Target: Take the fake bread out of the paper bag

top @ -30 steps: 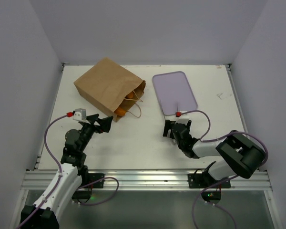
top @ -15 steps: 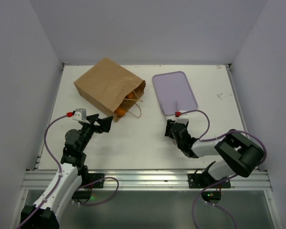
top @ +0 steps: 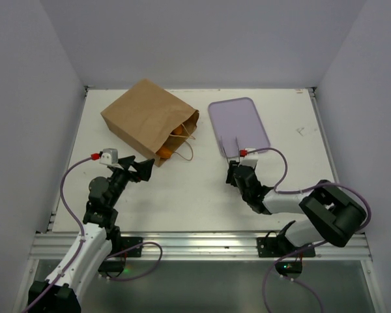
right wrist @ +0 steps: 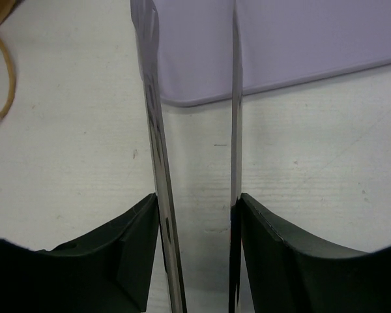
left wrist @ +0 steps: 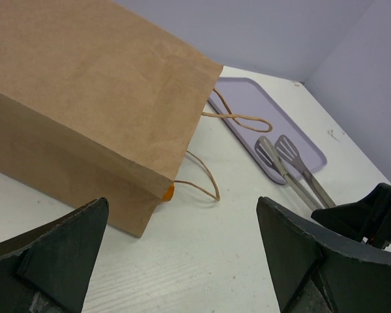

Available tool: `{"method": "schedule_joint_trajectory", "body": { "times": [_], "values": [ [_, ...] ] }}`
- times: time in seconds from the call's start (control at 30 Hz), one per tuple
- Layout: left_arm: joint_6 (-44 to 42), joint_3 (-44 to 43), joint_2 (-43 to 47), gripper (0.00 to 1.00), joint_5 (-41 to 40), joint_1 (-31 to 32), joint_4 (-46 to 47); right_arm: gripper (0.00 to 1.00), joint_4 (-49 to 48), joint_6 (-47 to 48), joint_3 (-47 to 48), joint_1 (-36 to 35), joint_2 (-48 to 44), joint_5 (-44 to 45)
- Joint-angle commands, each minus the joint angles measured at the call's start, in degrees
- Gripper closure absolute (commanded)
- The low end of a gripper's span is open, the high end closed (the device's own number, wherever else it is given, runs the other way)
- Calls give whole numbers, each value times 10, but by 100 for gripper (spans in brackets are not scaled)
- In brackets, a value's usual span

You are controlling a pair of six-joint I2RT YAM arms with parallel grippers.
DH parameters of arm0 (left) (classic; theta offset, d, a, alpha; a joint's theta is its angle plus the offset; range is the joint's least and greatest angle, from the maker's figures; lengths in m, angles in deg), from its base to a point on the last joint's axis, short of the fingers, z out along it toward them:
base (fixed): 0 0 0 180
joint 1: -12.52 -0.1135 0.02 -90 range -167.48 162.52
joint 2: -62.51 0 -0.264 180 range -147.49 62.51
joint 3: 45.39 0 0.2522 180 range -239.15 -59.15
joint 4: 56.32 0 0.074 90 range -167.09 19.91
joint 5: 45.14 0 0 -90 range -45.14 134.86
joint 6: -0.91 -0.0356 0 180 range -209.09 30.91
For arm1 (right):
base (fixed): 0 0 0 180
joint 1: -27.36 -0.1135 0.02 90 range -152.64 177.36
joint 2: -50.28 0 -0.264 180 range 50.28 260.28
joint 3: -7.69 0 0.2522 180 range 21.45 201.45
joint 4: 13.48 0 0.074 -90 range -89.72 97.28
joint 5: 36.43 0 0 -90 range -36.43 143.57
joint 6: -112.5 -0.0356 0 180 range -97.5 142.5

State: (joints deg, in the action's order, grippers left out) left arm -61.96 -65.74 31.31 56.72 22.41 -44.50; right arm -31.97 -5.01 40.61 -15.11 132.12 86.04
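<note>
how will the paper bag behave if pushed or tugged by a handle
The paper bag lies on its side, creased, so it would probably crumple and slide rather than stay stiff. Its string handles look floppy; tugging one likely drags the light bag. The fake bread at the mouth may shift or spill.

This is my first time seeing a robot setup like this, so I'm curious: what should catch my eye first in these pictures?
The big brown paper bag lies on its side at the far left of the table, orange fake bread peeking from its mouth. To its right sits a lavender tray, and the right gripper pinches metal tongs whose tips reach over it. The left gripper hovers open near the bag's mouth.
</note>
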Motion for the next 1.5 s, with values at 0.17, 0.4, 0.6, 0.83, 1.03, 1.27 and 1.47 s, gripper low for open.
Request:
{"method": "schedule_joint_trajectory", "body": {
  "times": [0.17, 0.4, 0.6, 0.83, 1.03, 1.27, 1.47],
  "values": [
    [-17, -16, 2, 0, 4, 5, 3, 46, 44, -4, 50, -4, -57, 13],
    [-16, -15, 1, 0, 6, 5, 6, 49, 83, -5, 69, -3, -83, 2],
    [-16, -15, 1, 0, 6, 5, 6, 48, 119, -1, 98, -3, -107, -47],
    [-22, -17, 7, 0, 8, 4, 1, 49, 170, -6, 122, -2, -111, -136],
    [-31, -14, 13, 0, 11, 5, -4, 49, 205, -17, 127, 1, -141, -166],
    [-36, -11, 74, 0, 14, 4, 0, 51, 255, -15, 125, 26, -191, -201],
    [-39, -60, 85, 0, 16, 4, -56, 53, 293, -7, 133, 41, -233, -220]
  ]
}}
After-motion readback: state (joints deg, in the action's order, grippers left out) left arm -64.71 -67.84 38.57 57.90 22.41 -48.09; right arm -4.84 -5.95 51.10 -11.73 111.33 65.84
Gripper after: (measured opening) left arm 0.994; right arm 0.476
